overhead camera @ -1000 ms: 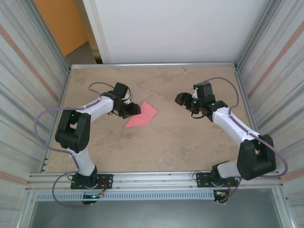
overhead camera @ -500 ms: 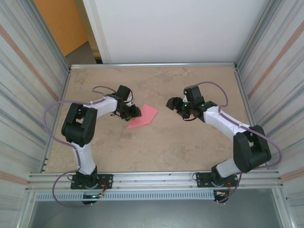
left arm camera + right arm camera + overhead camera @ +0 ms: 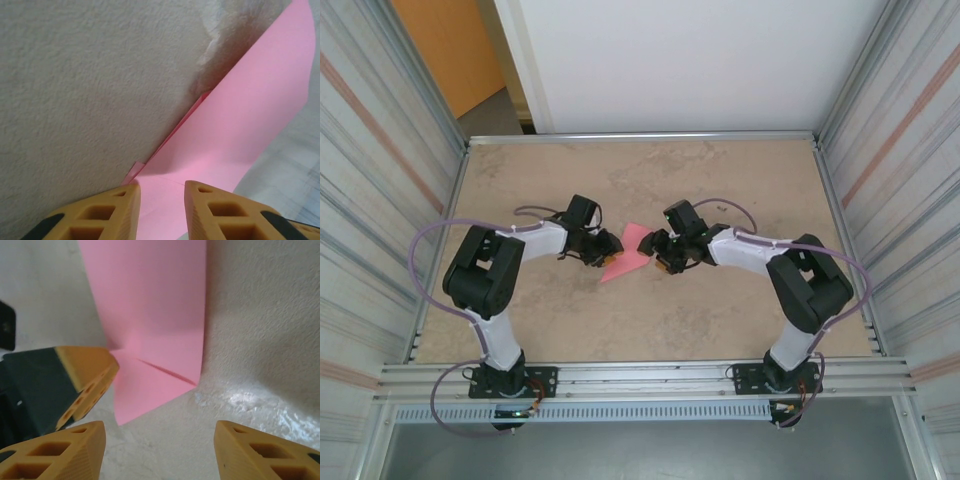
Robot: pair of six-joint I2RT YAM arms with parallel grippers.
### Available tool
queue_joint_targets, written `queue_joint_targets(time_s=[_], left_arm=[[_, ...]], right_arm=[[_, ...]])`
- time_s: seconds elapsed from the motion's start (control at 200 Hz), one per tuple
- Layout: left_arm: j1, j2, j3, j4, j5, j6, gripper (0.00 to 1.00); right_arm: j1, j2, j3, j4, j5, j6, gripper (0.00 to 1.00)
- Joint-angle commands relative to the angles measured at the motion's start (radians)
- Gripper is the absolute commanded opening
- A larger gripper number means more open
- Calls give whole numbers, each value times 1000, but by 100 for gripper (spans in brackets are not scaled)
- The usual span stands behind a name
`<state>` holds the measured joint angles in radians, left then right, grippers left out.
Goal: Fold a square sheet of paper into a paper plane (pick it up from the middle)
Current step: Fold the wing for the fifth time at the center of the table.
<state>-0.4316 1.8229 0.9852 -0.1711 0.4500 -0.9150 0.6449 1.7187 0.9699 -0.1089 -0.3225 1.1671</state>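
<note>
**A:** Top camera first: the sheet of paper [image 3: 630,255] lay flat on the table [image 3: 740,180], just left of the frame's centre. The left gripper [image 3: 604,248] was at its left edge and the right gripper [image 3: 661,253] at its right.

**B:** And it was no square by then. It came to a point at the lower left, so I'd say at least one fold was in. It was nowhere near a narrow dart, though.

**A:** Left wrist view: the pink ran from the upper right corner down to bottom centre, between the two orange fingers [image 3: 117,210]. A doubled edge showed along its left side.

**B:** Were those jaws clenched?

**A:** No. They were narrowly apart, with pink visible through the gap. They straddled the paper and pinched nothing.

**B:** Right wrist view, then: the paper filled the upper middle, with a short diagonal crease near its lower corner.

**A:** The right jaws stood wide and released, low in the frame, with the sheet ahead of them and untouched. The left gripper's fingertip [image 3: 87,372] touched the sheet's left edge.

**B:** My read is that it was well into the job. The nose had been started, the centre fold was in, and the wing folds were all left to do.
</note>
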Motion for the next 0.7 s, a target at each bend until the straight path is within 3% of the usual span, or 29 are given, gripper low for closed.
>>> queue_joint_targets(time_s=[0.0,0.697], left_arm=[[5,5,-41,-63,-12,-53,31],[6,8,-38,-73,-11,-41,28]], right_arm=[[-1,29,34,14,-2,51,59],[11,158,101,5,-53,57,46]])
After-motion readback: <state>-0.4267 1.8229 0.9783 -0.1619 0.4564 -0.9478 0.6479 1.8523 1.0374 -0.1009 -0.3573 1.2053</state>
